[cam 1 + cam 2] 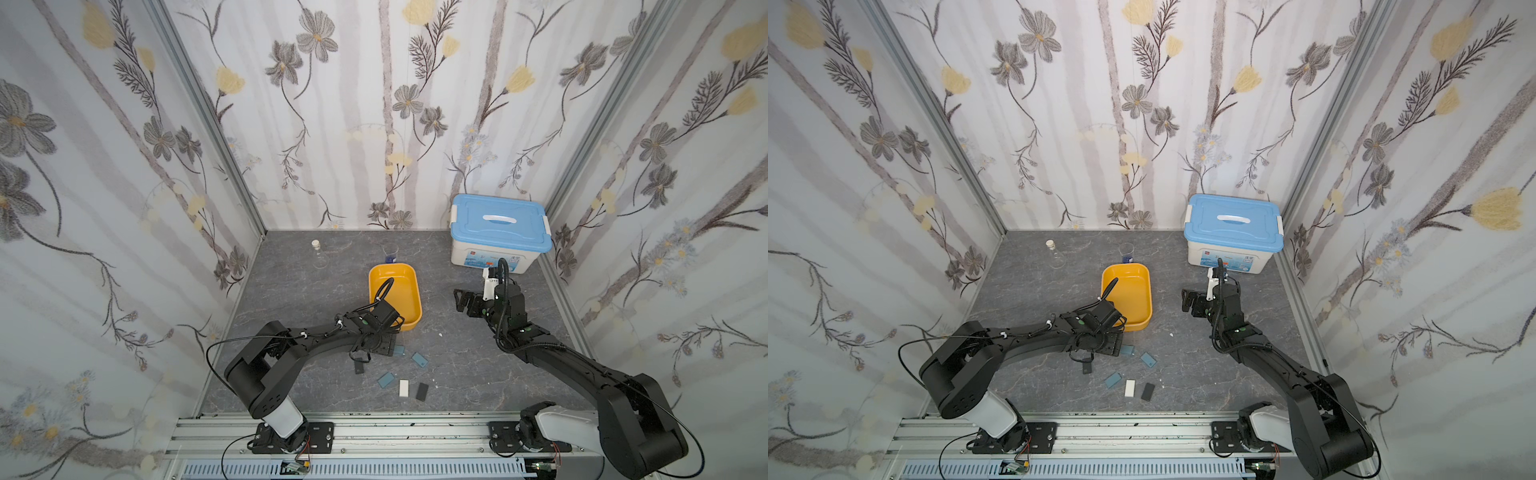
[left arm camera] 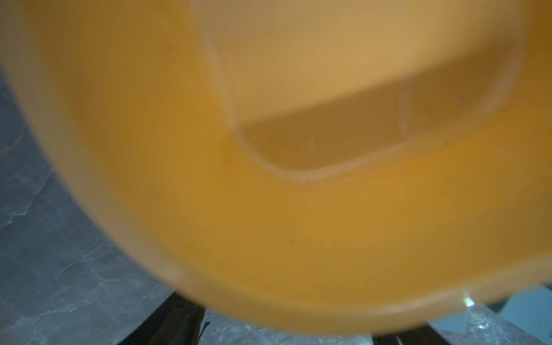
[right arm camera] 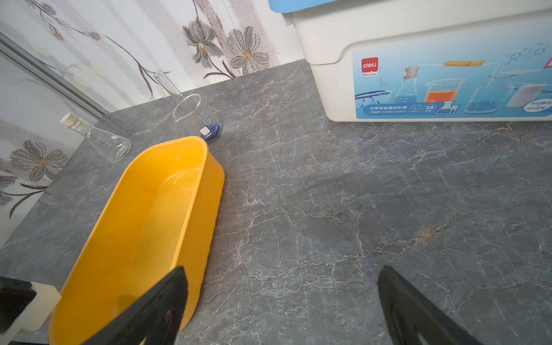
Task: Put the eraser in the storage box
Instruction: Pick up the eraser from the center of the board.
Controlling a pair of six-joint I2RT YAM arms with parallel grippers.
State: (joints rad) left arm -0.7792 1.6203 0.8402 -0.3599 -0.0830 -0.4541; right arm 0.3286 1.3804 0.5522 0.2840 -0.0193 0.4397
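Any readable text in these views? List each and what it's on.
"deli": red logo on the white box, on its blue label
"Genius": under that logo
"化学实验箱进阶款": label's lower strip
"YX437": below that line
"38": same strip
"100ml": beaker
Flask markings and the rest of the label print: too small to read.

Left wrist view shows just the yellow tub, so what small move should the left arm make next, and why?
Probably draw the left pincer back from the storage box toward the white eraser: it lies on the table, nearer this arm, and no eraser shows in the box.
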